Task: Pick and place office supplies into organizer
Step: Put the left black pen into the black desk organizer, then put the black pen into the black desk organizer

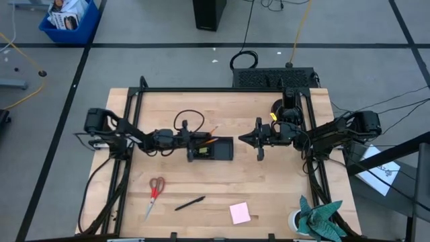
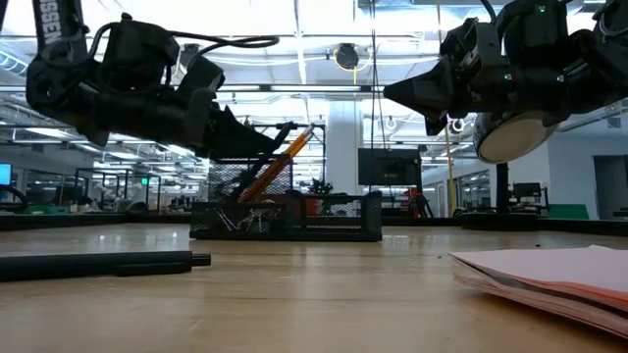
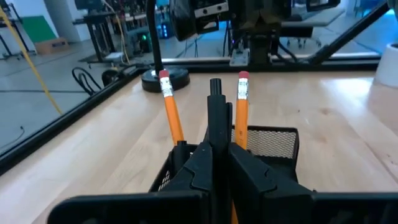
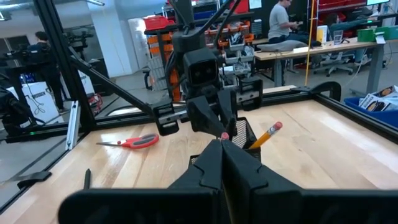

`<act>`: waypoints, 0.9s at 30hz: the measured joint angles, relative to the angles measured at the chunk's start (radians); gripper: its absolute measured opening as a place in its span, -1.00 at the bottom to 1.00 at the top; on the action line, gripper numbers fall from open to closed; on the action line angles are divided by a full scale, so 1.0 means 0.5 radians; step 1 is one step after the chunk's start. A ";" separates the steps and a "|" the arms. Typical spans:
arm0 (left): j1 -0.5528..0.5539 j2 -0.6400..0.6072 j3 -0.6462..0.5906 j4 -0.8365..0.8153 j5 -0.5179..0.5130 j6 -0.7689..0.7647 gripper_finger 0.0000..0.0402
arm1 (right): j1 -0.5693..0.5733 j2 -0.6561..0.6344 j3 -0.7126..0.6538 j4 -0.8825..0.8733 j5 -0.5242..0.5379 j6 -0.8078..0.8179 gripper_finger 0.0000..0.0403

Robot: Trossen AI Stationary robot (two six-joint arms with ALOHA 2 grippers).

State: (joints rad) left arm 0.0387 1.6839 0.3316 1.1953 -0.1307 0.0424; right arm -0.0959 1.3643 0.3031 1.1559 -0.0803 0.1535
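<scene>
1. The left pincer hangs over the organizer, clenched on a dark pen between two orange pencils already standing inside.
2. Judgement: keep the pen upright, lower it, then release.
3. The right pincer waits beside, clenched on nothing.
4. Scissors, a second pen and sticky pad lie on the desk.

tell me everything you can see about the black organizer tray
The small black rectangular wire-mesh organizer sits upright on the light wooden table, near its middle. Orange pencils with pink erasers lean up out of it. The left gripper hovers over its left end, fingers pinching a thin dark pen above a compartment. The low view shows its mesh walls and something small inside, too dim to identify.
</scene>
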 joint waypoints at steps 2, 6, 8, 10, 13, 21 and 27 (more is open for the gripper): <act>0.000 0.035 0.002 0.016 0.000 -0.014 -0.85 | 0.000 0.000 0.000 -0.002 -0.001 0.000 -1.00; 0.000 0.049 0.002 0.003 -0.001 -0.058 -0.85 | -0.001 0.000 0.000 -0.004 -0.002 0.000 -1.00; 0.000 0.049 0.002 -0.001 0.000 -0.079 -0.84 | 0.000 0.000 0.000 -0.005 -0.002 -0.002 -1.00; 0.001 0.049 0.002 -0.009 0.008 -0.090 -0.83 | -0.001 0.000 0.000 -0.006 -0.003 -0.011 -1.00; 0.000 0.051 0.001 -0.019 0.052 -0.097 -0.75 | 0.000 0.000 0.000 -0.008 -0.004 -0.011 -1.00; -0.043 0.056 0.000 -0.046 0.046 0.009 -0.35 | 0.000 0.000 0.000 -0.009 -0.005 -0.014 -1.00; -0.097 -0.017 0.037 -0.155 -0.121 0.084 -0.24 | 0.000 0.000 0.000 -0.011 -0.005 -0.016 -1.00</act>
State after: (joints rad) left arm -0.0097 1.6752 0.3500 1.1179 -0.1911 0.0842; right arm -0.0961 1.3643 0.3031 1.1504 -0.0826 0.1455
